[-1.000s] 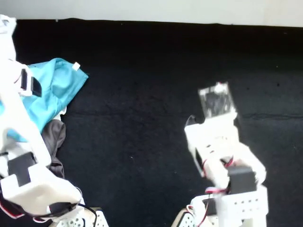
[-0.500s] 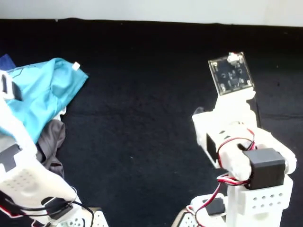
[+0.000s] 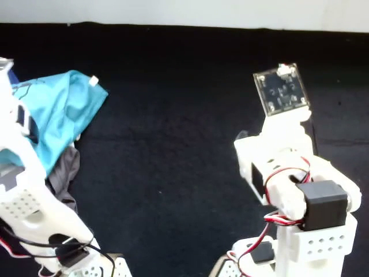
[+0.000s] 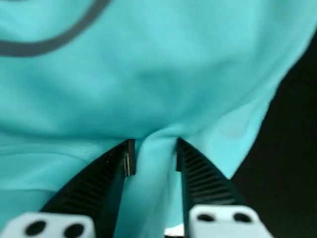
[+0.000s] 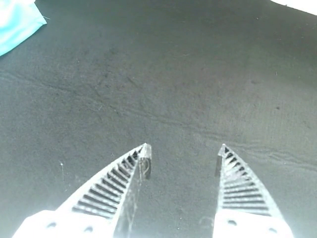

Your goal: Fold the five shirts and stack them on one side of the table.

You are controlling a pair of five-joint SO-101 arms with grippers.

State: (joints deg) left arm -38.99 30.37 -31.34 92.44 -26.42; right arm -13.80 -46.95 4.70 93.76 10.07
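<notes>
Having been raised, the right gripper (image 5: 183,159) is held open while the teal shirt (image 4: 148,74) at nine o'clock is pinched by the left gripper (image 4: 152,156), ready for spreading.

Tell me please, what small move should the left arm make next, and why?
Probably draw the turquoise shirt toward the middle of the table. The left gripper has a fold of it pinched between its fingers, while the shirt lies bunched over a grey garment on that arm's side. The right gripper hangs open over the table.
</notes>
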